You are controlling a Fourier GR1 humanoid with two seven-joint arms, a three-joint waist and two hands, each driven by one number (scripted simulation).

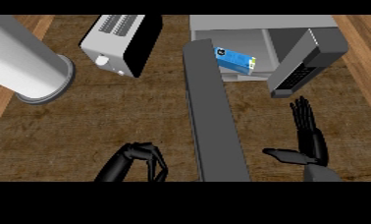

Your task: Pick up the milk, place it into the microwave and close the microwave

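The blue and white milk carton [234, 60] lies inside the grey microwave [270, 23] at the back right. The microwave's long grey door [211, 120] stands swung out toward me, running down the middle of the view. My right hand [308, 137] is to the right of the door, below the microwave's dark control panel [304, 66], fingers straight and thumb out, holding nothing. At the lower left, my left hand [142, 158] hangs with fingers curled downward, empty.
A white and black toaster [121, 43] sits at the back, left of the microwave. A large grey cylinder [29, 66] lies at the far left. Bare wooden counter [109, 115] stretches between them and my hands.
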